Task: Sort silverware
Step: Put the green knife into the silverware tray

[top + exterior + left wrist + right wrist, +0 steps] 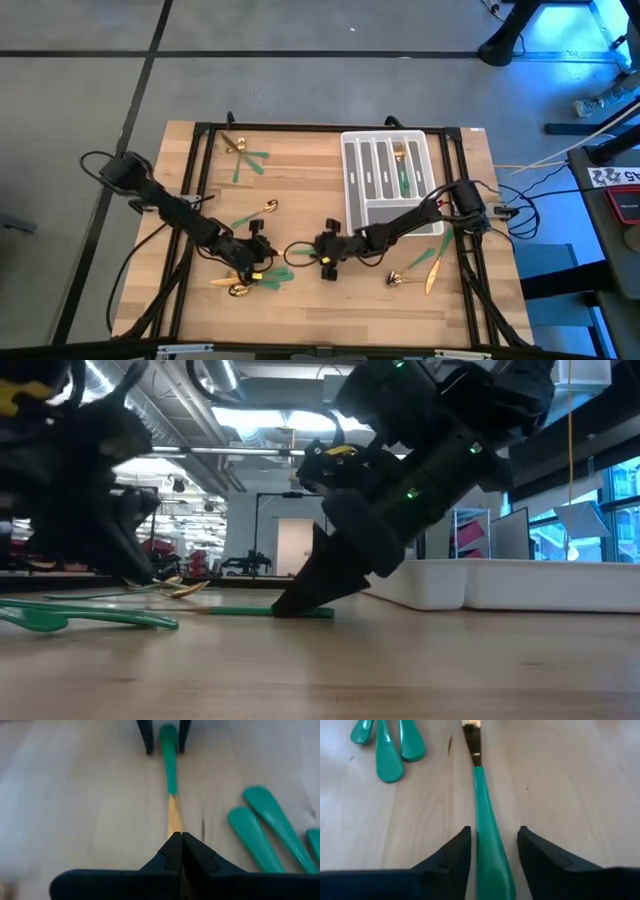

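One piece of silverware with a green handle point(487, 820) and a gold neck point(173, 815) lies on the table between my two grippers. My left gripper point(177, 840) is shut above its gold end, and the head is hidden under the fingers. My right gripper point(492, 845) is open, with one finger on each side of the handle's free end and a gap showing on both sides. In the high view my left gripper point(255, 250) and my right gripper point(328, 250) face each other near the table's front middle. My left gripper has nothing between its two shut fingers. The fingers lie along the piece and come from the table's left. The piece lies flat on the table, with its green handle pointing away toward my right gripper.
Several loose green handles point(265, 830) lie beside my left gripper. More silverware lies at the far left point(245, 155), mid left point(262, 208), front left point(236, 288) and front right point(420, 272). The grey-white slotted tray point(352, 180) stands at the far right and holds some pieces.
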Controlling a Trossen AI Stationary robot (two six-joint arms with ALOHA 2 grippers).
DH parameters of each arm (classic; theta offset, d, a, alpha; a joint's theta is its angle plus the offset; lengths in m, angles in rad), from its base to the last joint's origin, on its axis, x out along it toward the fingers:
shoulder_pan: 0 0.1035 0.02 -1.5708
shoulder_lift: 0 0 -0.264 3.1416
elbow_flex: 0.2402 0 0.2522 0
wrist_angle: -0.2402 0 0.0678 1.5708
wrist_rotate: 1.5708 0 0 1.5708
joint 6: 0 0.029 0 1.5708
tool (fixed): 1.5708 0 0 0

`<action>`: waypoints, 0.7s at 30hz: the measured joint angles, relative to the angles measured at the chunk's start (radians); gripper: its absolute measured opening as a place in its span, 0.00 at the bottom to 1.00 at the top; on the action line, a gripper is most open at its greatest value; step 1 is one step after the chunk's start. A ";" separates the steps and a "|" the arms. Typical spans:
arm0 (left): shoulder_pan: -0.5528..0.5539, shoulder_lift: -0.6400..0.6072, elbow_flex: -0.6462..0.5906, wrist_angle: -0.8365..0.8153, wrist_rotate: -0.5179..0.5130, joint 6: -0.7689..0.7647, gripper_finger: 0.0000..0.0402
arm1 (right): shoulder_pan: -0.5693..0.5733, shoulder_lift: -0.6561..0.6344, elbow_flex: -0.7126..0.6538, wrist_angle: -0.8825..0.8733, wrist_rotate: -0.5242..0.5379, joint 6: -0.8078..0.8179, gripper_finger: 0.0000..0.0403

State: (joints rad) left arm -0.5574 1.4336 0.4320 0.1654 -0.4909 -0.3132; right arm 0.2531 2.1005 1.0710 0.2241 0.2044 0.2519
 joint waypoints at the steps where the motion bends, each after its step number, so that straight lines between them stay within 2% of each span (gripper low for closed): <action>1: -0.003 -0.012 0.000 0.000 -0.013 0.004 0.00 | -0.006 0.004 0.000 0.000 -0.016 0.009 0.33; 9: -0.026 -0.054 0.002 0.005 -0.075 0.062 0.01 | -0.013 0.065 0.006 0.085 -0.054 0.060 0.02; 14: -0.040 -0.055 0.001 -0.046 -0.078 0.094 0.08 | -0.014 0.077 0.005 0.146 -0.103 0.078 0.00; 21: -0.031 -0.036 -0.001 -0.139 -0.098 -0.001 0.34 | -0.012 0.082 -0.002 0.217 -0.111 0.030 0.01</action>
State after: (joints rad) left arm -0.5880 1.3979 0.4313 0.0267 -0.5884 -0.3143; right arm 0.2408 2.1824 1.0688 0.4410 0.0937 0.2815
